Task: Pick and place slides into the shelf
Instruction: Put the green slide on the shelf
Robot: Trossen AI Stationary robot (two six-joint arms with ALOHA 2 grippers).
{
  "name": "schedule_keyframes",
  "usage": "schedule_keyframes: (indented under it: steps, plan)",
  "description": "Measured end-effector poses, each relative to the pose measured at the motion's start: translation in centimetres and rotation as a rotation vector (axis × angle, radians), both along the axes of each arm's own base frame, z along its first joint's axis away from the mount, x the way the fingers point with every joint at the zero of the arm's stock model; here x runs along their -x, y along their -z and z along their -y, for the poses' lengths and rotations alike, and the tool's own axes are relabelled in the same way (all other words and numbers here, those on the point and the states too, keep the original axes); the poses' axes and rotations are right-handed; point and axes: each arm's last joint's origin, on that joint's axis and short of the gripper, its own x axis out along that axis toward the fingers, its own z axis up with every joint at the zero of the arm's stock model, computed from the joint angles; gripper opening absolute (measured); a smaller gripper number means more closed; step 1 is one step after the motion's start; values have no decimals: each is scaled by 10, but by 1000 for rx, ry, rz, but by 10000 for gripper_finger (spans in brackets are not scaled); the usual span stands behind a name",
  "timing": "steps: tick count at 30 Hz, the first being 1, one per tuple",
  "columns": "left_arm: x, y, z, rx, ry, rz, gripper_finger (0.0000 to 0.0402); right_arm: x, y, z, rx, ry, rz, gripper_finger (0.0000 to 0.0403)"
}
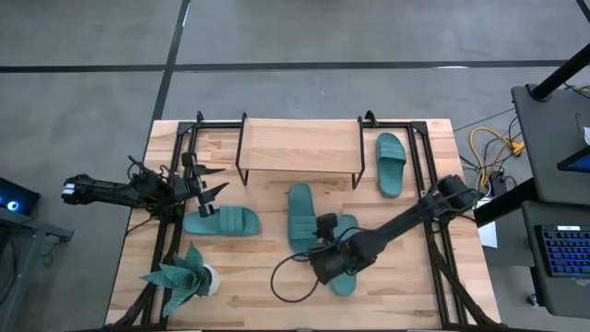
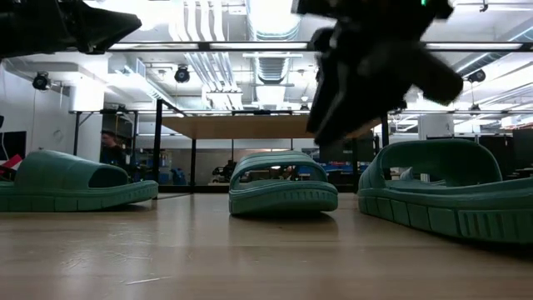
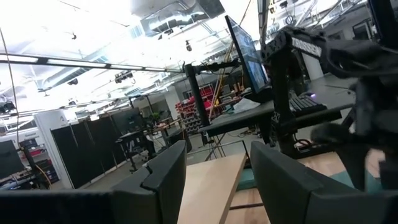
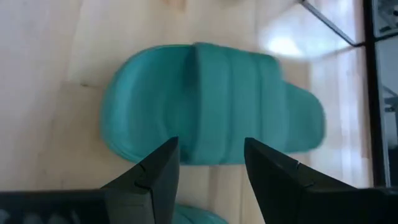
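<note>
Teal slide lies on the tabletop beneath the right tool, fingers spread; left tool likewise released.

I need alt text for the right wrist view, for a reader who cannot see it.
The right tool, fingers open, hovers directly above a teal-green slide lying strap-up on the light wooden table. The edge of another teal slide shows between the fingers.

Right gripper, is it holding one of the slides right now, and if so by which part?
Nothing is held. The right gripper is open above a slide, not gripping it. The left gripper is open and empty too.
</note>
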Motion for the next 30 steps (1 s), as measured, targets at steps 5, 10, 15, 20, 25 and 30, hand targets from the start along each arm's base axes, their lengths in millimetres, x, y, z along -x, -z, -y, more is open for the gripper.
schedule_keyframes:
  steps: [5,10,15,20,25,30]
  plan:
    - [1,-1,0,0,0,11,164,-8,20,-3,58,-8,-36,171]
    - [2,-2,0,1,0,21,164,-14,25,-4,128,12,-21,171]
    - [2,-2,0,1,0,22,164,-19,29,2,146,37,-19,171]
    - [2,-2,0,1,0,21,164,-24,37,10,166,55,-37,171]
    - [2,-2,0,1,0,21,164,-26,37,17,229,112,10,171]
    - [2,-2,0,2,0,21,164,-27,35,19,258,130,36,171]
